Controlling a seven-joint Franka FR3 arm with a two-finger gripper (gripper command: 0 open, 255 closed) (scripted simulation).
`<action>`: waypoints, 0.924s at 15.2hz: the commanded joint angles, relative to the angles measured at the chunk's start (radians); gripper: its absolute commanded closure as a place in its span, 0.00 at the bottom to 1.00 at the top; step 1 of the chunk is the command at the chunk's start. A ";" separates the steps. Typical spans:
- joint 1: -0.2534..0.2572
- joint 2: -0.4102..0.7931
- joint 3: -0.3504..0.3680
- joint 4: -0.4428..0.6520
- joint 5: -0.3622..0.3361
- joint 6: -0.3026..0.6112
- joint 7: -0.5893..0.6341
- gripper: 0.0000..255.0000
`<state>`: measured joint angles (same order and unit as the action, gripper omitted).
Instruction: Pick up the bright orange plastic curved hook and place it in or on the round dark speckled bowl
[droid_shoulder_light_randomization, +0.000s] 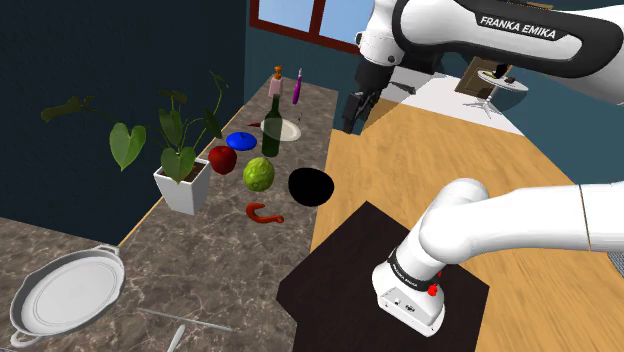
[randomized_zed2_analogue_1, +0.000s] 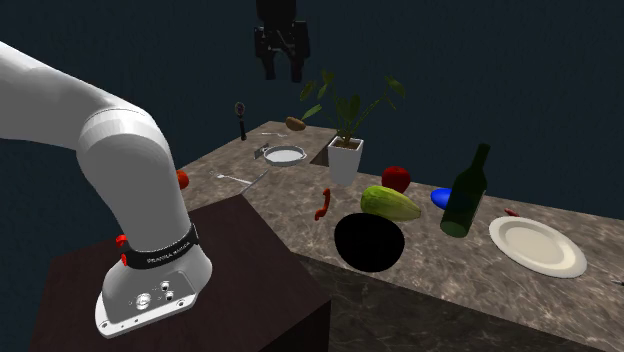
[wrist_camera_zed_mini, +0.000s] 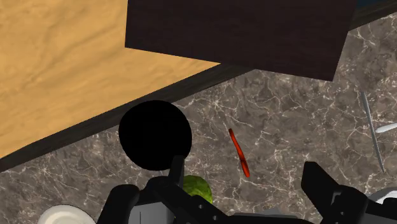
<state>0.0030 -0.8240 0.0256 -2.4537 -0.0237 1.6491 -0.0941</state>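
The orange-red curved hook lies flat on the marbled stone counter. Beside it, close to the counter's edge, sits the round black bowl, a short gap away from the hook. My gripper hangs high above both, open, with nothing between its fingers. In the wrist view the hook shows far below, between the two fingers.
A green fruit, a red apple, a dark bottle, a potted plant, a blue dish and a white plate crowd the counter behind the hook. A grey pan lies further along.
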 joint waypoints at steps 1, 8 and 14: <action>0.000 0.000 0.000 0.000 0.000 0.000 0.000 0.00; 0.027 0.167 0.005 -0.097 -0.002 0.245 -0.042 0.00; 0.047 0.364 0.013 -0.127 -0.008 0.457 -0.074 0.00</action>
<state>0.0457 -0.4986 0.0354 -2.5770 -0.0312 2.0640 -0.1654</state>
